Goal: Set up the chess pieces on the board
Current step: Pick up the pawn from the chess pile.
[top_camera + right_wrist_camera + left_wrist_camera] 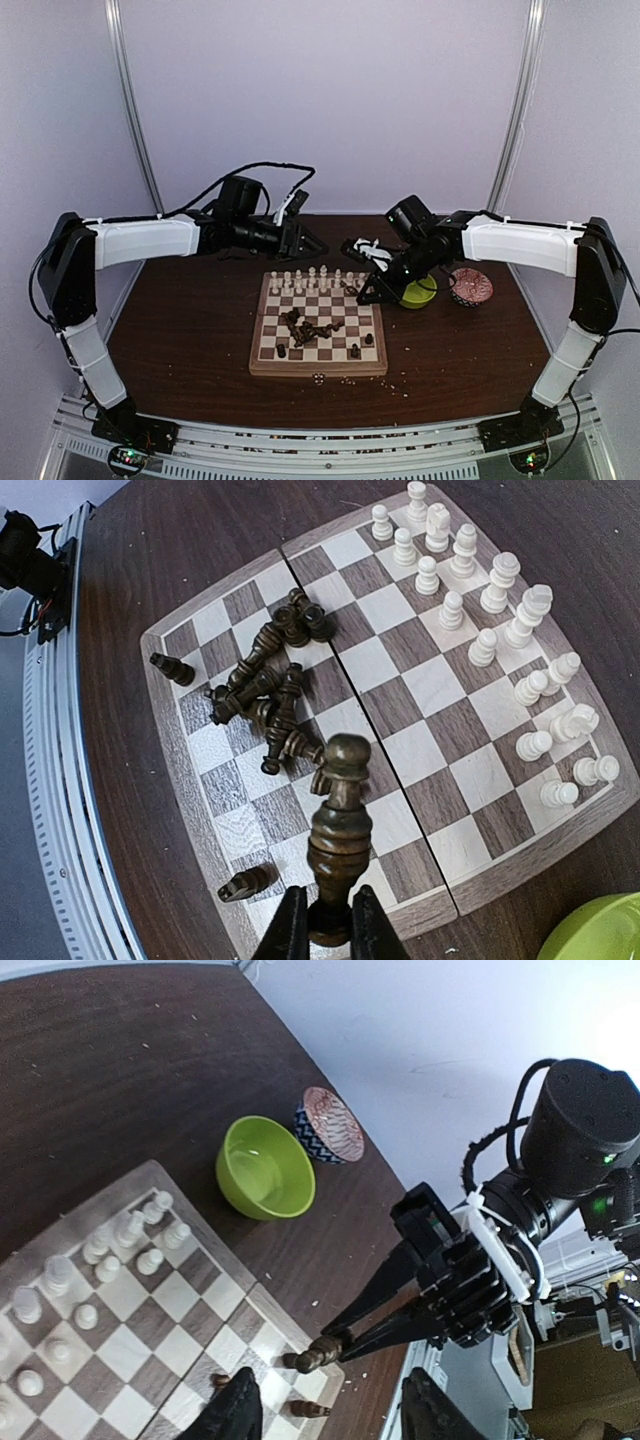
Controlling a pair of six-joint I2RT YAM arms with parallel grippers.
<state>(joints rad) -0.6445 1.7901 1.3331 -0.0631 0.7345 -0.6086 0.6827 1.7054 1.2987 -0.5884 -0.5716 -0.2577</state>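
Observation:
The board (pixel 318 370) lies mid-table, also in the left wrist view (pixel 229 1269) and the right wrist view (pixel 181 786). Cream-white pieces (pixel 310 280) (pixel 490 600) (pixel 110 1250) stand along its far rows. A heap of dark brown pieces (pixel 305 325) (pixel 265 695) lies toppled near the middle. My right gripper (pixel 328 925) (pixel 365 297) is shut on the base of one dark brown piece (pixel 338 830) (pixel 325 1352), held above the board's right edge. My left gripper (pixel 308 243) (pixel 335 1415) hovers open and empty beyond the board's far edge.
A lime-green bowl (pixel 418 293) (pixel 265 1167) and a red patterned bowl (pixel 470 287) (pixel 330 1125) stand right of the board. Single dark pieces lie near the board's near edge (pixel 245 883) (pixel 172 668). Pale crumbs (pixel 350 380) lie on the table in front.

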